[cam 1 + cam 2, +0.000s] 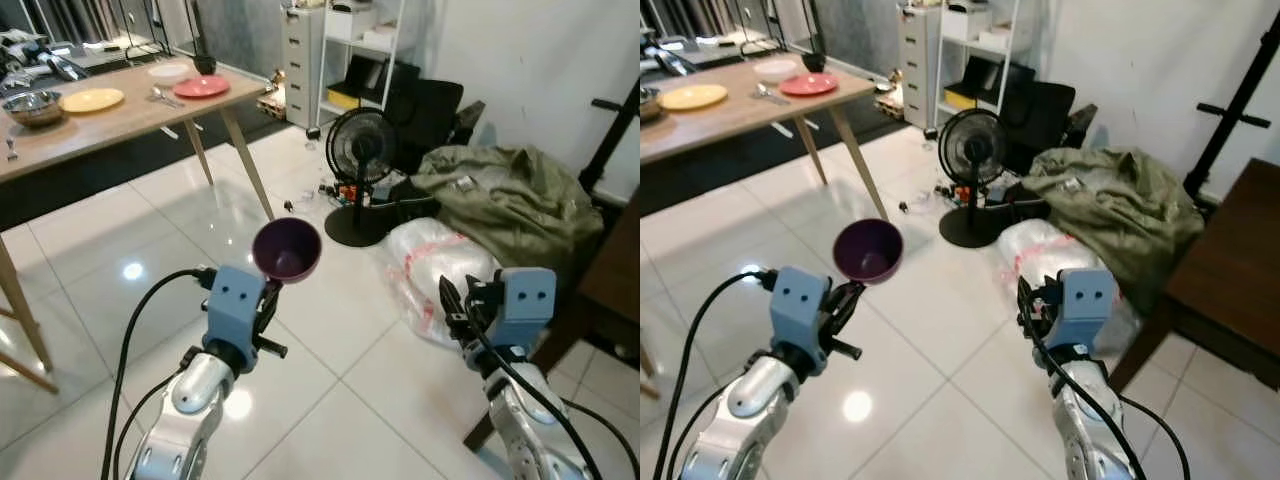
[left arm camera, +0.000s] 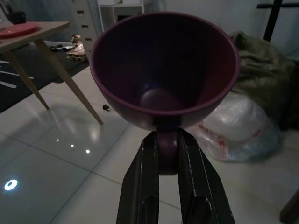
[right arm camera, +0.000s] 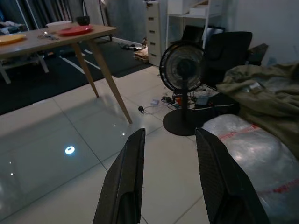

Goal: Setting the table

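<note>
Bright, sharp head views with floor [image 1: 330,330] glare; dimmer wrist views.

Two silver, rounded metal forearms. Each wrist carries a boxy light-blue housing with two small dark holes on its face. Left gripper [image 1: 268,300]: black fingers [image 2: 140,186], long and flat, tapering toward the tips, smooth matte faces; a short black stub juts from the side below the housing. Right gripper [image 1: 452,305]: same black fingers [image 3: 124,186]. Black cables loop from each housing back along the arm.
</note>
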{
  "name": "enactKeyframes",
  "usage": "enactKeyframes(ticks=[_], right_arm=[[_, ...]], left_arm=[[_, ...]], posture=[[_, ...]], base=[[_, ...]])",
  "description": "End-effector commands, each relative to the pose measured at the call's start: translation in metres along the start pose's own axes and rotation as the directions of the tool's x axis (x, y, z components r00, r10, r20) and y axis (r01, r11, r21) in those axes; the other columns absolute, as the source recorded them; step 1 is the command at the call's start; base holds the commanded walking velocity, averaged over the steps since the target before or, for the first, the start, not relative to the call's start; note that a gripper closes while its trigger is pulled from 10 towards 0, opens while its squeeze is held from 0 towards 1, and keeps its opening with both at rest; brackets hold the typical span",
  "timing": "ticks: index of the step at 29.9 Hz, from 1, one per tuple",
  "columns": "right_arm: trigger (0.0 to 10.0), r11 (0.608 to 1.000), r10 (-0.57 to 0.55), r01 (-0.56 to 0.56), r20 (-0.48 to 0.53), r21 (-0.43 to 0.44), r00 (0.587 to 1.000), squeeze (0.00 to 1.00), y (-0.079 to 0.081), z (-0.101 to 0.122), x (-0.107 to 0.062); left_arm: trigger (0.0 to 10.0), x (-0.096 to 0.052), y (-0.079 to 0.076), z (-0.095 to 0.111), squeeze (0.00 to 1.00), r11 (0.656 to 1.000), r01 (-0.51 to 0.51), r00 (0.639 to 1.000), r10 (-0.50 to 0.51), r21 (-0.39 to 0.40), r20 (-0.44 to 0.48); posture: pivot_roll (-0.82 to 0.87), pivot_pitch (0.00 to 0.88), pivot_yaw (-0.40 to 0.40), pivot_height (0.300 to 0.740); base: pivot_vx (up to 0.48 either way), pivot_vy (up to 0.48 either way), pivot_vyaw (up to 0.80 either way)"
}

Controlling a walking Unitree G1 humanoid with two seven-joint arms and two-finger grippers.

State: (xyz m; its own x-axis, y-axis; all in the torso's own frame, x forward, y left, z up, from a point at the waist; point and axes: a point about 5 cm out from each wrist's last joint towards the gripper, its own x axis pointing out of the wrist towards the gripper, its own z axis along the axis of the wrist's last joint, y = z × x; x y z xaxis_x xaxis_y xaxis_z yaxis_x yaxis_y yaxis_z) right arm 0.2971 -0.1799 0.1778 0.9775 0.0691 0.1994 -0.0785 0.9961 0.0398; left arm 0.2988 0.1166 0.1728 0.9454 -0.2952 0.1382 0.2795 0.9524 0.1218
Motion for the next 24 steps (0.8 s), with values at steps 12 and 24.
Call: enactKeyframes(ticks=[12, 24], right_arm=[[10.0, 1.0, 0.014, -0.014, -0.006, 0.002, 1.0, 0.0, 0.0047, -0.0025, 0.0014], [10.0, 1.0, 0.02, -0.02, 0.003, 0.002, 1.0, 0.0, 0.0064, -0.0016, 0.0032]], left_arm=[[10.0, 0.001, 0.0034, -0.0029, 0.0, 1.0, -0.027, 1.0, 0.027, 0.006, -0.007], [10.0, 0.0054, 0.0033, -0.0013, 0.0, 1.0, -0.028, 1.0, 0.028, 0.002, 0.003]], posture=[[-0.05, 0.067, 0.092, 0.74], [-0.05, 0.053, 0.098, 0.74]], base=[[0.48, 0.0, 0.0], [0.48, 0.0, 0.0]])
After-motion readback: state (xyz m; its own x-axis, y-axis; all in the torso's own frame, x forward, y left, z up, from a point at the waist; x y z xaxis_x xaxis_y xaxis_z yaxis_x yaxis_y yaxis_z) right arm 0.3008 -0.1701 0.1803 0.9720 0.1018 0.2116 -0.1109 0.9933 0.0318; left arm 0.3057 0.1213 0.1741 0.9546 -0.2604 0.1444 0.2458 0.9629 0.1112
